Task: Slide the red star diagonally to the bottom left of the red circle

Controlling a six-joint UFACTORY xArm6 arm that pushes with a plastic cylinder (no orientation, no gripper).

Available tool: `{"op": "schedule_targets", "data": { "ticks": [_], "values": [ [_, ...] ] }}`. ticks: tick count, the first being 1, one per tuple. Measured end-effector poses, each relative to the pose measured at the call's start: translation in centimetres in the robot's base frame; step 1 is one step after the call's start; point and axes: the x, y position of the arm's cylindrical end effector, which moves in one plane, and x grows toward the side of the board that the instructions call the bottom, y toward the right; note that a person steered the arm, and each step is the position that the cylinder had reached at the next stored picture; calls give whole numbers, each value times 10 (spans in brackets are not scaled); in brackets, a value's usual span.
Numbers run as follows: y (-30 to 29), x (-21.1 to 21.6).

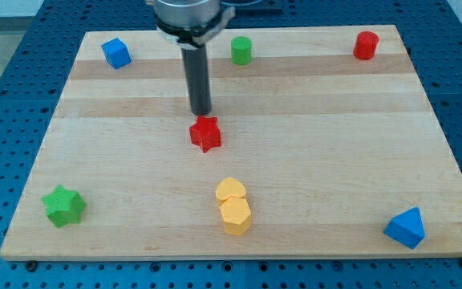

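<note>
The red star [205,133] lies near the middle of the wooden board [335,152]. The red circle [366,45], a short cylinder, stands near the board's top right corner, far from the star. My tip [202,111] is just above the star toward the view's top, touching or almost touching it. The dark rod rises from there to the arm's grey collar at the view's top.
A blue cube [116,53] is at the top left and a green cylinder [241,50] at the top middle. A green star [63,205] is at the bottom left. Two yellow blocks [233,205] touch at the bottom middle. A blue block [406,227] is at the bottom right.
</note>
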Motion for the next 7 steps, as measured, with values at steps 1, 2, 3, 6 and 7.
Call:
{"op": "schedule_targets", "data": {
  "ticks": [1, 2, 3, 6, 7],
  "values": [
    [-37, -7],
    [-42, 34],
    [-42, 63],
    [20, 66],
    [75, 34]
  ]
}}
